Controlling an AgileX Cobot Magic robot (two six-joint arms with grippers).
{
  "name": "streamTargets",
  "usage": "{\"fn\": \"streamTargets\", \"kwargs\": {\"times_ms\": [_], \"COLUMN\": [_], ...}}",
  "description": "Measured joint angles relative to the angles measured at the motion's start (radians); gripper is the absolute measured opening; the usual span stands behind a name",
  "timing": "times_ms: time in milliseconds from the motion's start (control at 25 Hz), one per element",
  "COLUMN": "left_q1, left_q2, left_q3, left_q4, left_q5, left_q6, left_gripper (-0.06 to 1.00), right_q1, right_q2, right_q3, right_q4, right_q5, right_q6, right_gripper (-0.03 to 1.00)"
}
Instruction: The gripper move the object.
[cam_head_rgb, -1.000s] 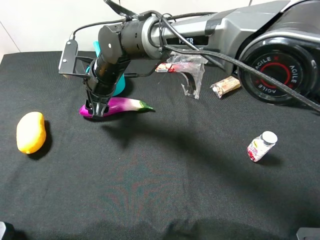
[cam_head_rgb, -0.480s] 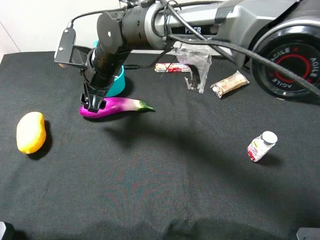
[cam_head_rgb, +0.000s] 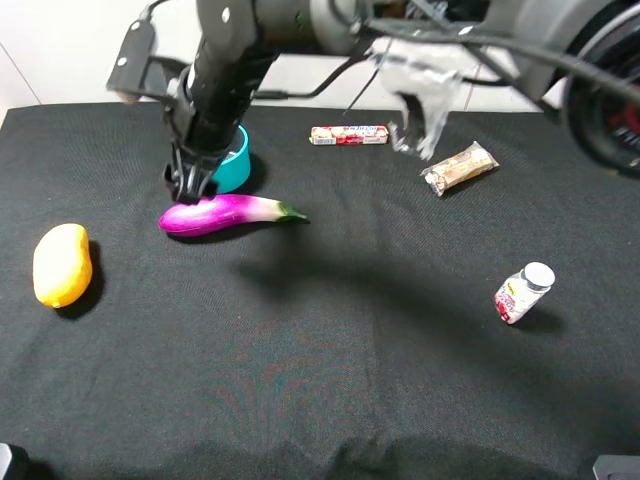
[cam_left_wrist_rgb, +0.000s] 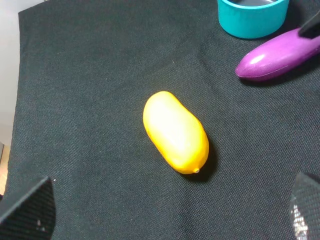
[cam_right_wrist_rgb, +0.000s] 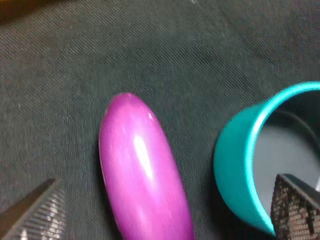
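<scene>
The magenta-purple eggplant (cam_head_rgb: 225, 213) lies on the black cloth, its green stem pointing right, just in front of the teal pot (cam_head_rgb: 236, 166). My right gripper (cam_head_rgb: 190, 186) reaches across to the left and hangs open just above the eggplant's fat end, holding nothing. In the right wrist view the eggplant (cam_right_wrist_rgb: 142, 170) lies between and below the spread fingers (cam_right_wrist_rgb: 37, 210), with the pot (cam_right_wrist_rgb: 250, 160) beside it. My left gripper (cam_left_wrist_rgb: 167, 207) is open and empty above the cloth. The left wrist view also shows the eggplant (cam_left_wrist_rgb: 277, 55).
A yellow mango (cam_head_rgb: 62, 264) lies at the left, also in the left wrist view (cam_left_wrist_rgb: 175, 131). A small white-capped bottle (cam_head_rgb: 522, 292) lies at the right. A candy bar (cam_head_rgb: 348, 134) and a wrapped snack bar (cam_head_rgb: 460, 167) lie at the back.
My right gripper has let go of the eggplant's fat end and risen, moving slightly toward the pot. The eggplant stays lying on the cloth.
</scene>
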Motion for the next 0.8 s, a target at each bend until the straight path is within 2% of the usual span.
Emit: {"fn": "streamTargets", "kwargs": {"times_ms": [520, 800], "left_q1": [0.000, 0.000], "left_q2": [0.000, 0.000], "left_q3": [0.000, 0.000], "left_q4": [0.000, 0.000], "left_q5": [0.000, 0.000], "left_q6": [0.000, 0.000], "left_gripper": [0.99, 0.99], "right_q1": [-0.102, -0.156], "right_q2": [-0.111, -0.162], "right_q3": [-0.001, -0.001], "right_q4": [-0.128, -0.149], "right_q5": [0.277, 0.412], "right_q6": [0.168, 0.216], "right_gripper": [0.62, 0.61]}}
